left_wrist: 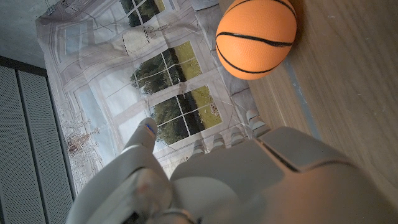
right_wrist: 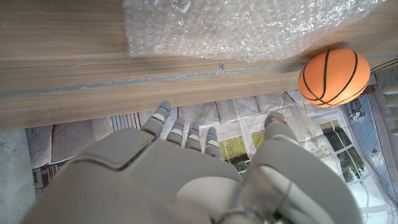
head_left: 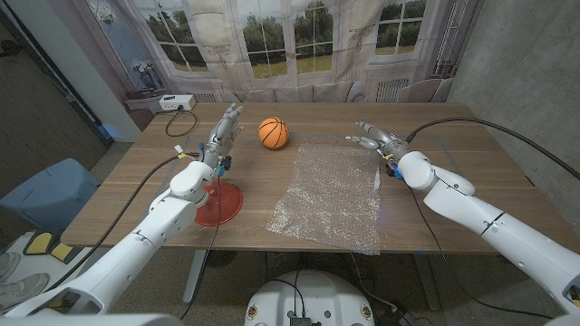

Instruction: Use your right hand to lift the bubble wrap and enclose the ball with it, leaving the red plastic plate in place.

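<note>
Lying flat at the centre of the head view, reaching down to the counter's (head_left: 453, 163) near edge: the bubble wrap (head_left: 331, 193), a clear crinkled sheet. Sitting just off its upper left corner, apart from it: the orange ball (head_left: 274, 133) with black seams. Resting in the lower left of the frame near the counter's front edge, partly behind the left forearm: the red plastic plate (head_left: 220, 203). Hovering just right of the sheet's upper right corner: the right robot hand (head_left: 370, 137), released, fingers spread and reaching toward picture left, grasping nothing. Raised left of the ball: the left robot hand (head_left: 224, 129), also released, fingers extended toward the upper frame. Placed at the far left corner: a white box (head_left: 175, 102) with a cable.
</note>
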Controlling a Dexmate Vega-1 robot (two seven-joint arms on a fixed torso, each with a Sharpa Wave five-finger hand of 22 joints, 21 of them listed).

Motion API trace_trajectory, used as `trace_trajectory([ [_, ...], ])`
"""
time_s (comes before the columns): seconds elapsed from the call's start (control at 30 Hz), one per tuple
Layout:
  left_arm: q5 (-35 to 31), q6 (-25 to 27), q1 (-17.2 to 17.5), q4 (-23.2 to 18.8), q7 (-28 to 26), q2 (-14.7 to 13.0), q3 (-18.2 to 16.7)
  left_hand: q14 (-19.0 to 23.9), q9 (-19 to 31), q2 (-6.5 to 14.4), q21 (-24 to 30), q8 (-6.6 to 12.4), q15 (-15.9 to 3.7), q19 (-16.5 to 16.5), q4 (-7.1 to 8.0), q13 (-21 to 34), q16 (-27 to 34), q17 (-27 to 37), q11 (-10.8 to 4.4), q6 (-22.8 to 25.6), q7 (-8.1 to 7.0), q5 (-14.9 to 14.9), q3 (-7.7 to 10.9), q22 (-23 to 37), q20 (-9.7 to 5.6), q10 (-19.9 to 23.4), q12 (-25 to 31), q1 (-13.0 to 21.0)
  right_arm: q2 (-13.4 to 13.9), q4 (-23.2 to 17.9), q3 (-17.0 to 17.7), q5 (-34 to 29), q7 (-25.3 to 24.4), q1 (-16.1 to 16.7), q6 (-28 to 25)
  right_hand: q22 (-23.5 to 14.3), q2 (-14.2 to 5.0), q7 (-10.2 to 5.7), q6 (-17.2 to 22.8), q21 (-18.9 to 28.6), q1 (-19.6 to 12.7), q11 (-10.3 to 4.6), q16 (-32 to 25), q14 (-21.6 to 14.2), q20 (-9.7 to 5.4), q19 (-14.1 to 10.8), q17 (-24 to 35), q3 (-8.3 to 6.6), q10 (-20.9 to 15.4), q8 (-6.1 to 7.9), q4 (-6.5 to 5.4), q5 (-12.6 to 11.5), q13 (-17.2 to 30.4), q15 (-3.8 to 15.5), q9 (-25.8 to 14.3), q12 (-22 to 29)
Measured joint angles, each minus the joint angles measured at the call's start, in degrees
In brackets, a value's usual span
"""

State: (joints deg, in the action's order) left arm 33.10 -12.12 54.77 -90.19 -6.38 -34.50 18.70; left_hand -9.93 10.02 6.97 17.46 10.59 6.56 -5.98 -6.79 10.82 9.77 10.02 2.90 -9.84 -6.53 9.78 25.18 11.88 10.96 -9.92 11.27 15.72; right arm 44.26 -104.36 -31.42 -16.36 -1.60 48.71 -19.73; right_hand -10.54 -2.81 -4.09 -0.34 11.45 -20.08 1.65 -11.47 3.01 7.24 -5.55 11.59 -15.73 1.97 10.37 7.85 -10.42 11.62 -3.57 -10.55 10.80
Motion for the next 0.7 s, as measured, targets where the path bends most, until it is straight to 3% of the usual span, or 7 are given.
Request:
trace_trajectory([
  [0.1,0.0,0.0,0.4,-0.5,0.0,-0.2,-0.2,0.0,0.0,0.0,0.0,0.0,0.0,-0.1,0.0,0.0,0.0,0.0,0.08,0.0,0.0,0.0,0.0,0.0,0.1,-0.1,0.0,0.0,0.0,0.0,0.0,-2.5,1.4,0.0,-0.9,0.0,0.23,-0.33,-0.3,0.0,-0.3,-0.23,0.0,0.4,0.14,0.2,0.0,0.07,0.2,0.0,0.39,0.0,0.0,0.42,0.0,0.0],
  [0.13,0.0,0.3,0.5,-0.7,-0.3,-0.3,-0.3,0.0,0.0,0.0,-0.2,0.0,0.0,-0.1,0.0,0.0,0.0,0.0,0.08,0.0,0.0,0.0,0.0,0.0,0.09,-0.1,0.0,0.0,-0.3,0.0,-1.6,-3.5,2.0,-1.2,-1.2,0.0,-0.03,-0.35,-0.3,0.0,-0.6,-0.31,0.0,0.4,-0.05,0.4,0.0,0.0,0.3,0.0,0.47,0.0,0.0,0.43,0.0,0.0],
  [0.4,0.0,0.3,1.5,-1.8,-0.8,-0.8,-1.1,0.0,0.0,-0.2,-0.4,0.0,0.0,-0.1,0.16,0.0,0.2,0.0,0.07,-0.3,0.3,0.0,-0.16,0.0,0.09,-0.1,0.0,-0.2,-1.6,0.7,-4.6,-9.3,6.3,-3.7,-3.0,0.0,0.67,-1.76,-0.3,0.0,-2.2,-0.63,0.0,0.4,-0.23,0.4,0.0,-0.16,1.4,0.18,1.11,-0.4,0.3,0.42,-0.3,0.0],
  [0.67,0.0,0.3,2.1,-2.4,-1.3,-1.0,-1.5,0.0,0.0,-0.2,-0.4,0.0,-0.01,-0.1,0.16,0.0,0.2,0.0,0.07,0.0,0.61,0.0,-0.16,0.0,0.09,-0.1,0.0,-0.2,-3.1,2.5,-6.9,-11.8,8.8,-5.9,-3.6,0.0,0.58,-1.33,-1.3,0.3,-2.9,-0.62,0.0,0.6,-1.1,-0.1,0.0,-0.16,2.0,0.18,1.11,-0.9,0.3,0.61,-0.3,0.0],
  [0.7,0.0,0.3,2.1,-2.4,-1.3,-1.0,-1.5,0.0,0.0,-0.2,-0.4,0.0,-0.01,-0.1,0.16,0.0,0.2,0.0,0.07,0.0,0.61,0.0,-0.16,0.0,0.09,-0.1,0.0,-0.2,-3.2,2.6,-7.0,-13.9,11.2,-6.0,-3.9,0.0,0.58,-1.33,-1.3,0.3,-2.9,-0.62,0.0,0.6,-1.1,-0.1,0.0,-0.16,2.0,0.18,1.11,-0.9,0.3,0.63,-0.3,0.0],
])
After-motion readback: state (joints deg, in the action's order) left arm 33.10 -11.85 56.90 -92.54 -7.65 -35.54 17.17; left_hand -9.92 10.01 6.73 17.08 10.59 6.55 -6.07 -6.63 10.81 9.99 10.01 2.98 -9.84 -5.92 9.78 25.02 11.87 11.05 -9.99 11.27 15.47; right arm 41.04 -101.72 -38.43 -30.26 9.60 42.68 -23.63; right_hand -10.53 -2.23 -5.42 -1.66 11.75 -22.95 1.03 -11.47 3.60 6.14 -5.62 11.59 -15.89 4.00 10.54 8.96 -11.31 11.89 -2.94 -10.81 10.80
